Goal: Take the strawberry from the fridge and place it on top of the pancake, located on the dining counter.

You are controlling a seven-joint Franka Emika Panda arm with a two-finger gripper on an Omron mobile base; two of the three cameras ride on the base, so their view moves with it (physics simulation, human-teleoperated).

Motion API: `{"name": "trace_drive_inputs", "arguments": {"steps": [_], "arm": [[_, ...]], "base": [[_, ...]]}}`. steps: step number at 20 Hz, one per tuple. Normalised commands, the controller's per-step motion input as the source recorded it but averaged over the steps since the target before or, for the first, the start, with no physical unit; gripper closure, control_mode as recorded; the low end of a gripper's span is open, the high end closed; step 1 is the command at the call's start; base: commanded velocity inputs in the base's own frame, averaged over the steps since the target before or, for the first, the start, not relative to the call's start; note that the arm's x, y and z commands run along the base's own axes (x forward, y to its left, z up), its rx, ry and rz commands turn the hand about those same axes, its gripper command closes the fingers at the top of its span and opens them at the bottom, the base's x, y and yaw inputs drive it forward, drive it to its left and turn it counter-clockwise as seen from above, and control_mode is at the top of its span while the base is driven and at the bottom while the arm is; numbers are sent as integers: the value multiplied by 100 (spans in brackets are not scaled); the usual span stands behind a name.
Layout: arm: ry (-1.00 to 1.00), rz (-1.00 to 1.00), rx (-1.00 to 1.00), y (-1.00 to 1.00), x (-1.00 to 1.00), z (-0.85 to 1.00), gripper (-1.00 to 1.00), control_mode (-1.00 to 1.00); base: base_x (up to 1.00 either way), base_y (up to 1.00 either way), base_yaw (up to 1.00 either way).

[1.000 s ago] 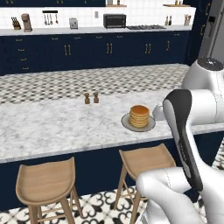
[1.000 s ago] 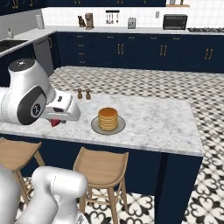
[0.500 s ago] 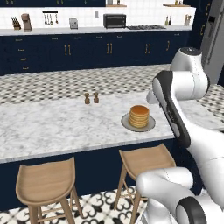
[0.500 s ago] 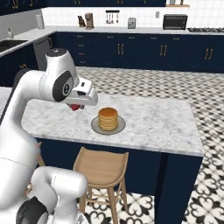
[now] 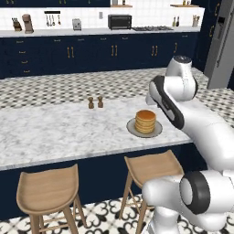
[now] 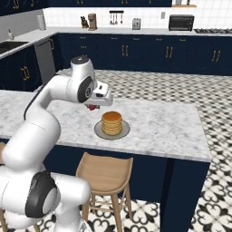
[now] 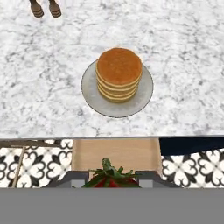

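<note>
The strawberry (image 7: 108, 176), red with green leaves, sits between my gripper's (image 7: 109, 180) two dark tips, which are shut on it. In the right base view the gripper (image 6: 94, 105) hangs in front of the dining counter's edge, short of the pancake (image 6: 111, 123), with the red strawberry (image 6: 92, 107) showing under it. The hand view looks down on the pancake (image 7: 119, 72), a golden stack on a pale plate (image 7: 94, 99), a little ahead of the berry. The pancake (image 5: 146, 121) stands near the counter's front edge. The grey fridge (image 5: 221, 41) stands far right.
Two small brown shakers (image 5: 95, 102) stand on the marble behind and left of the pancake. Two wooden stools (image 5: 45, 187) (image 5: 151, 167) are tucked under the counter's front edge. A back worktop carries a toaster oven (image 5: 119, 21).
My arm has swung in towards the dining counter with the strawberry, from beyond the counter's edge to nearer the pancake. The pancake and shakers have stayed put.
</note>
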Motion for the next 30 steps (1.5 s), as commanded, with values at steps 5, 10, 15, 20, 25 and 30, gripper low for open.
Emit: {"name": "trace_drive_inputs", "arguments": {"steps": [5, 10, 15, 20, 25, 30], "arm": [[0, 0, 0, -2, 100, -41, 100, -100], [0, 0, 0, 0, 83, -44, 100, -100], [5, 0, 0, -19, 64, -39, 100, -100], [7, 1, 0, -35, 18, -24, 100, -100], [6, 0, 0, 0, 28, -14, 100, -100], [0, 0, -1, 16, 60, -21, 100, -100]], "base": [[0, 0, 0], [0, 0, 0], [0, 0, 0], [0, 0, 0], [0, 0, 0], [0, 0, 0]]}}
